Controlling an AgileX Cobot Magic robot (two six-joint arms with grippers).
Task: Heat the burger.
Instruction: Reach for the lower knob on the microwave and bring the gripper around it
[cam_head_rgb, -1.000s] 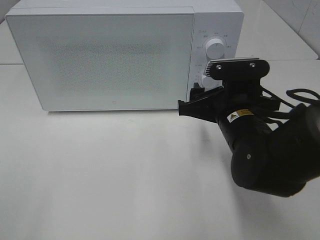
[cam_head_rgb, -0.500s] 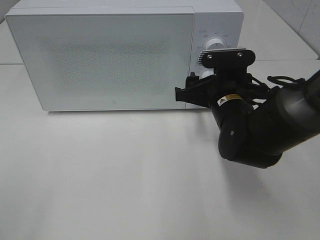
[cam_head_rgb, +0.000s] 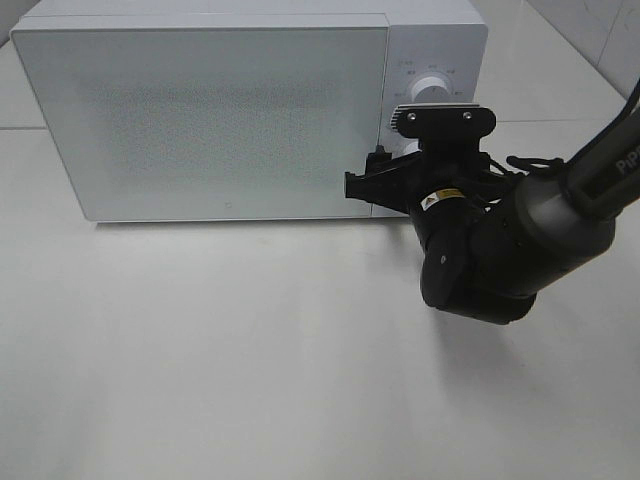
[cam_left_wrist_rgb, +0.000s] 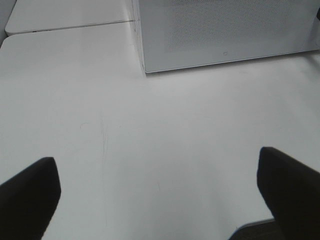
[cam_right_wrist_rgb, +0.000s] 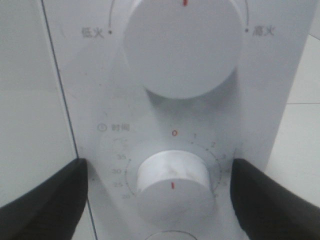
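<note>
Two arms work this broad white desk, and most of it lies bare to the left of the right fingers. Straight ahead of them stands the white microwave. Its frosted door is shut, to one side of them, so the burger shows in no view. With the door closed and the controls being addressed, it is probably inside already, though that cannot be confirmed. The large power knob sits just above the right fingers. The smaller timer knob lies between them, its red mark pointing up. These fingers are spread, one on each side of the knob with a gap on both, seemingly lined up to close and turn it. The left fingers are also spread wide, holding nothing, with bare desk between them and the microwave well ahead.
</note>
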